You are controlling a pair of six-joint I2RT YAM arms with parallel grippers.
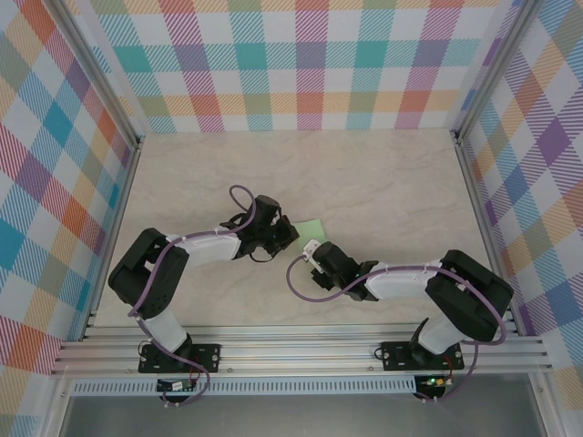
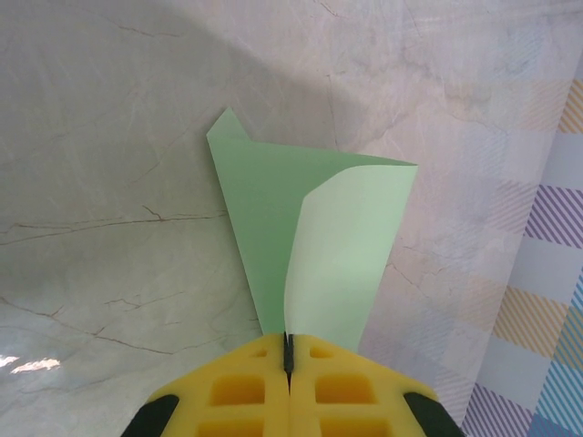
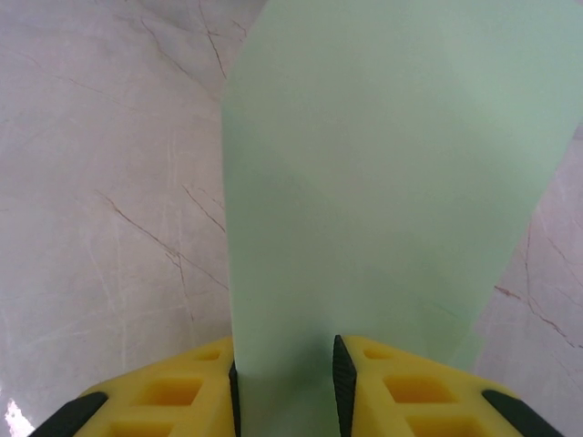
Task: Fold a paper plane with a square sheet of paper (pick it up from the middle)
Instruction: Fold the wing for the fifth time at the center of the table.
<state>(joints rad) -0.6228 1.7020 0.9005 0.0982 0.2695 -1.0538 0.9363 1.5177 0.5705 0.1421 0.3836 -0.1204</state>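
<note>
Pale-green sheet of paper [image 2: 273, 209], part-folded, sits midway between the table's [image 1: 383, 191] side edges. Our left gripper [image 2: 288, 353] is clamped on its narrow tip; our right gripper [image 3: 286, 369] straddles a raised flap, jaws apart. We should close squarely, then crease without tugging.

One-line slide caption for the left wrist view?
Left gripper shut on the narrow end of the folded pale-green paper, one flap curling up over the marbled table.

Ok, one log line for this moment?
left gripper: shut on paper | right gripper: open, paper between jaws | paper: partly folded
</note>
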